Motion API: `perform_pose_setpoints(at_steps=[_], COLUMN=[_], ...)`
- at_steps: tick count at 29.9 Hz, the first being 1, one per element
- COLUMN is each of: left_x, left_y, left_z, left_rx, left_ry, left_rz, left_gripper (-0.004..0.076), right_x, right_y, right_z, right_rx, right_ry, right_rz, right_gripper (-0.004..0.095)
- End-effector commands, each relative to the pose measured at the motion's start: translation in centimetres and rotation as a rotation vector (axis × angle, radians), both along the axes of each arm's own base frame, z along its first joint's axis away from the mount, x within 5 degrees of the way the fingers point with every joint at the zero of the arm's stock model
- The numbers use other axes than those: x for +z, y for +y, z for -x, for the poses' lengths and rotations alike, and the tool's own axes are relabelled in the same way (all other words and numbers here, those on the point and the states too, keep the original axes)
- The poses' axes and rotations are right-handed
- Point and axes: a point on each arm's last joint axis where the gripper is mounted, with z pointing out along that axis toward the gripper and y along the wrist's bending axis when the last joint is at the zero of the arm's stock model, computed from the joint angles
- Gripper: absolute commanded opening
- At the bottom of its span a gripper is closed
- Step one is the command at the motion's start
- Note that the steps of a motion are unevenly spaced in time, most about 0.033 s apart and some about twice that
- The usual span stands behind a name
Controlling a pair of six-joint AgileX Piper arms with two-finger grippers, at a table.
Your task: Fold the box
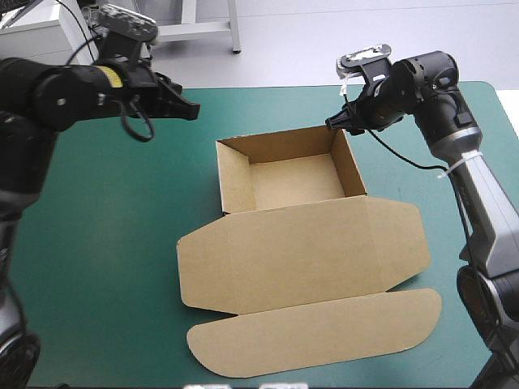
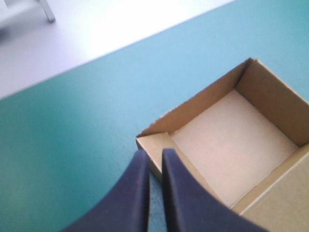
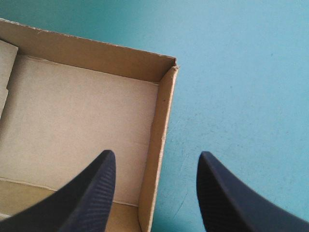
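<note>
The brown box (image 1: 292, 182) stands mid-table as an open tray with its walls up. Its lid (image 1: 304, 255) lies flat toward the near edge, ending in a rounded flap (image 1: 316, 332). My left gripper (image 1: 193, 109) hovers shut and holding nothing, left of the tray's far-left corner. In the left wrist view its tips (image 2: 153, 153) point at that corner of the box (image 2: 236, 140). My right gripper (image 1: 334, 123) hangs open over the far-right corner. In the right wrist view its fingers (image 3: 157, 157) straddle the box's right wall (image 3: 163, 116), one over the tray floor (image 3: 82, 121), one outside.
The teal-green cover (image 1: 105, 243) lies bare on both sides of the box. The table's far edge (image 1: 268, 86) runs just behind both grippers. The lid's flap reaches close to the near edge.
</note>
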Motion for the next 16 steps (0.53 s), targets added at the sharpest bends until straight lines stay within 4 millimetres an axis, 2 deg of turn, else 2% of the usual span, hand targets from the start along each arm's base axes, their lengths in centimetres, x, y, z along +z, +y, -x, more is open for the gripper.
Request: perform_pose_setpoints(at_steps=[1,3,7,11,16], left_x=[3.8,4.3,2.8,-0.6,-7.4], left_y=[2.6,3.7,5.5,7.3,8.2], left_z=[6.6,9.1,12.5,15.2,17.4], left_rx=[-0.051,-0.062,-0.062,-0.037,-0.040], left_ry=[-0.136,-0.174,-0.170,-0.132,-0.059], left_rz=[-0.010,-0.016,-0.068,-0.147,-0.166], left_gripper=[-0.0008,-0.0008,-0.0008,-0.0008,-0.0008], right_x=[2.7,2.7,2.8,3.3,3.3], right_y=[-0.8,-0.8,-0.8,-0.9,-0.9], right_z=[1.6,1.6,1.7,2.2,2.2], right_rx=[-0.011,-0.011,-0.016,-0.026,-0.027], right_ry=[-0.074,-0.073,-0.074,-0.080,-0.081], right_rz=[-0.013,-0.012,-0.018,-0.047,-0.045], right_gripper=[0.0481,0.0481,0.0481,0.0481,0.0481])
